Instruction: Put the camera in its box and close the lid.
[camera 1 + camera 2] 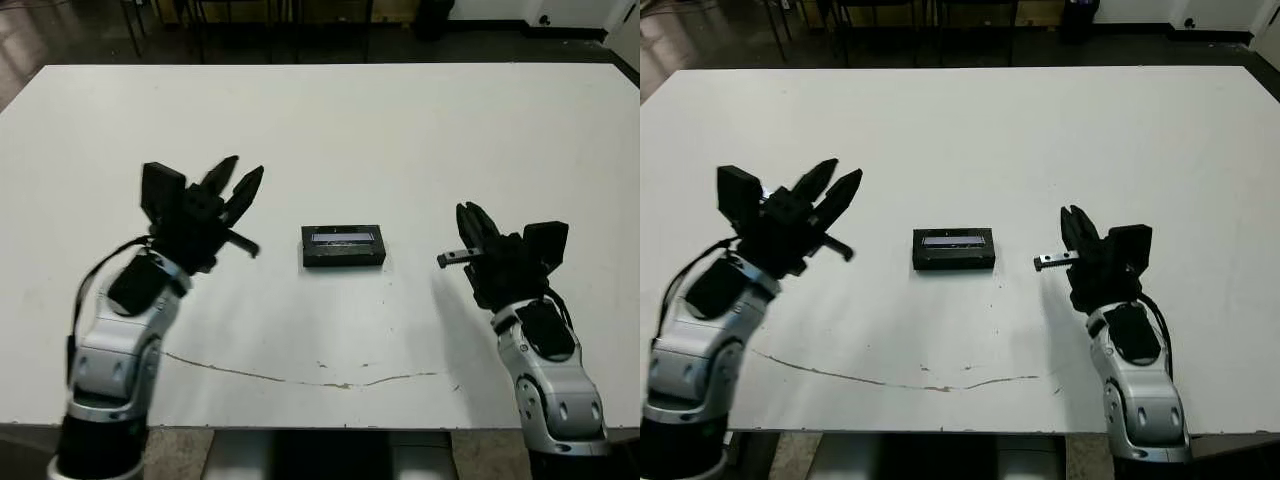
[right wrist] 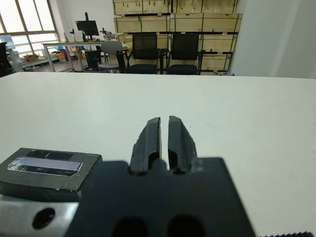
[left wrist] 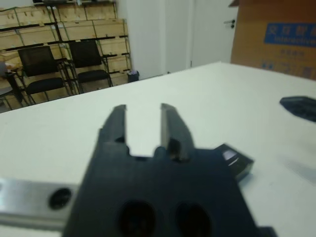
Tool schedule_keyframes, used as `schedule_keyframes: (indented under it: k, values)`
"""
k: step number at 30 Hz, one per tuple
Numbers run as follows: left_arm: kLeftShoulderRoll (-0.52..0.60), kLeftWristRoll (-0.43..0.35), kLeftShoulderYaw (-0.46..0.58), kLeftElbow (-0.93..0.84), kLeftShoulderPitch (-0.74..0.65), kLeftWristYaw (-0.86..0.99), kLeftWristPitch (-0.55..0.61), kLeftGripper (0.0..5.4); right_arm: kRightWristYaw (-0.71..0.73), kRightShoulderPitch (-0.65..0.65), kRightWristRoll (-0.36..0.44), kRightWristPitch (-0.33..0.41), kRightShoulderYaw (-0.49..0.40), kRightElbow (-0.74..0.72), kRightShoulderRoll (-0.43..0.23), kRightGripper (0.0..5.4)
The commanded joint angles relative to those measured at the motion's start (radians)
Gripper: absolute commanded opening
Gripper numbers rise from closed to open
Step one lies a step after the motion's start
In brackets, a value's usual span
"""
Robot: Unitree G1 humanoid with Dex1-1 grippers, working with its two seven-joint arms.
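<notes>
The left gripper point(image 3: 143, 118) is parted and empty; the lid point(image 3: 236, 160) lies just beside its body.

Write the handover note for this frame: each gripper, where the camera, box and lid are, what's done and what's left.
Left gripper: open, empty, raised left of the box.
Right gripper: fingers nearly together, empty, right of the box.
Lid: on the box at table centre, strip facing up; looks closed.
Camera: not visible anywhere on the table, so presumably inside the box; cannot confirm.
Done: lid appears seated, both grippers clear of it.
Left: apparently nothing, beyond checking that the lid sits flush.
</notes>
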Motion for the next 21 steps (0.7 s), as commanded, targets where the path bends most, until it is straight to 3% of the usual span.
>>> schedule_keyframes:
  k: [1,16,21]
  values:
    - [-0.043,0.047,-0.062,0.020,0.000,0.076,0.055,0.01,0.000,-0.009,0.001,0.006,-0.009,0.031,-0.001,0.00]
    - [-0.123,0.209,-0.214,0.341,-0.162,0.190,0.187,0.01,-0.029,0.021,-0.017,0.026,-0.006,-0.005,0.013,0.00]
    - [-0.138,0.218,-0.243,0.384,-0.152,0.178,0.230,0.01,-0.027,0.029,-0.020,0.019,-0.006,-0.011,0.009,0.00]
